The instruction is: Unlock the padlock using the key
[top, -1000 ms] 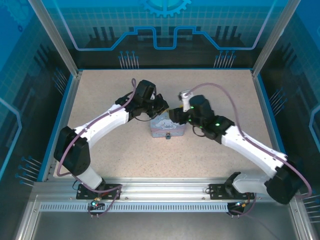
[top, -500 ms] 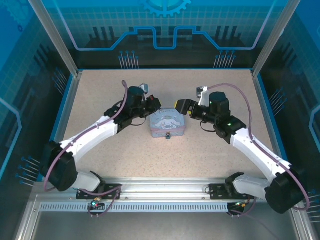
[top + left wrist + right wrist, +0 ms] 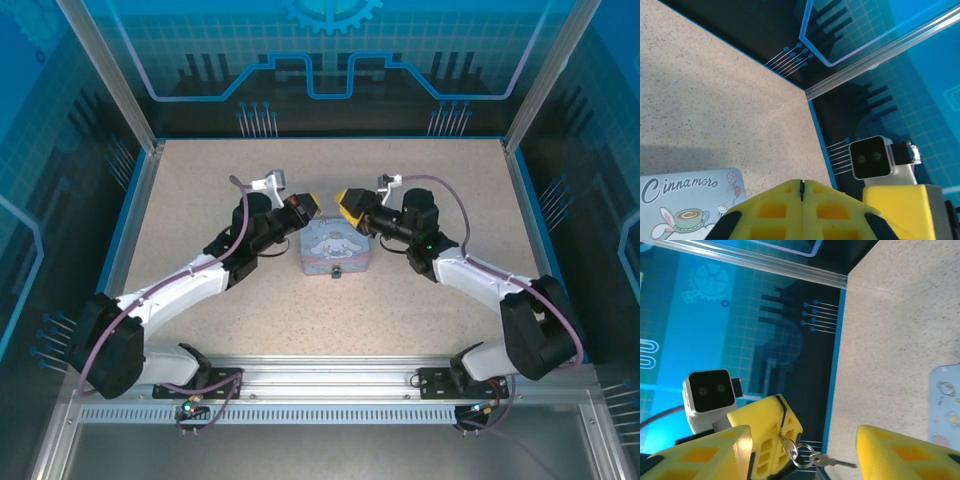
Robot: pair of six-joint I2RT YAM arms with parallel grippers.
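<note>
The lavender cartoon tin (image 3: 335, 250) lies mid-table, and the tiny padlock (image 3: 338, 272) sits at its near edge. Above the tin's far edge, my left gripper (image 3: 306, 207) and right gripper (image 3: 349, 208) face each other tip to tip. In the right wrist view the left gripper (image 3: 783, 415) is shut on a small silvery key (image 3: 790, 449). A ring (image 3: 804, 458) hangs from that key, with a second key (image 3: 830, 460) sticking out sideways. My right gripper (image 3: 805, 455) is open, its fingers either side of the dangling key and not touching it. The left wrist view shows the left gripper (image 3: 801, 186) pressed shut.
The speckled tabletop (image 3: 250, 300) is edged by a blue rim (image 3: 130, 230) and transparent blue walls. The tin's corner (image 3: 690, 205) shows below the left fingers. The right wrist's camera block (image 3: 871, 157) is close to the right of the left gripper.
The left gripper has risen, and both grippers have swung to face each other. The right gripper is still close to the left one. The tin has not moved.
</note>
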